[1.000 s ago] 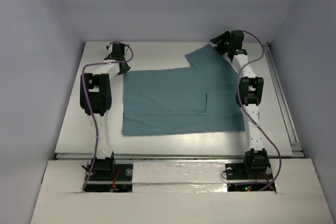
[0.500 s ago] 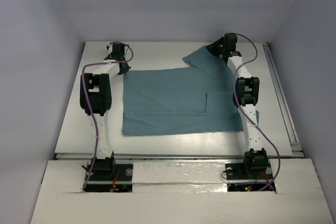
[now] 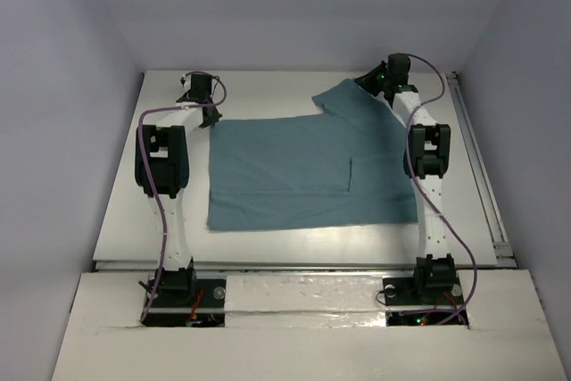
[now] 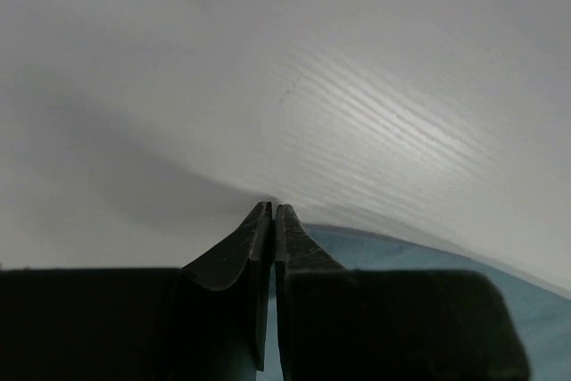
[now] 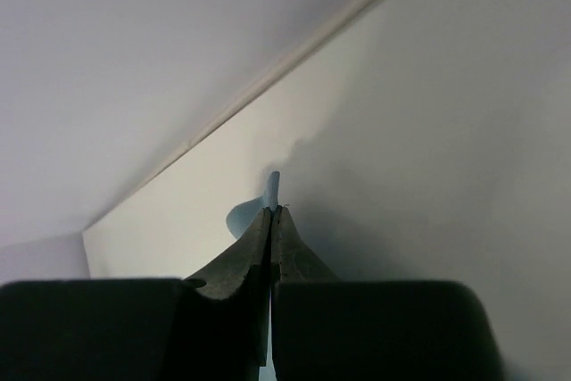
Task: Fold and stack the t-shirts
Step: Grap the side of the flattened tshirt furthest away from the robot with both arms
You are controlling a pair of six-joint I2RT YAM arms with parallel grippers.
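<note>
The teal t-shirt (image 3: 294, 171) lies spread and partly folded on the white counter (image 3: 125, 211). At its far right sleeve the right fingers (image 5: 254, 252) are clenched on a thin tip of cloth that barely pokes past them, and so shallow a bite could slip free on any pull and drop the sleeve in a crumple. The left fingers (image 4: 234, 256) are pressed together at the shirt's far left corner; whether cloth is caught between them cannot be told, and if not, a one-sided pull would skew the fold.
</note>
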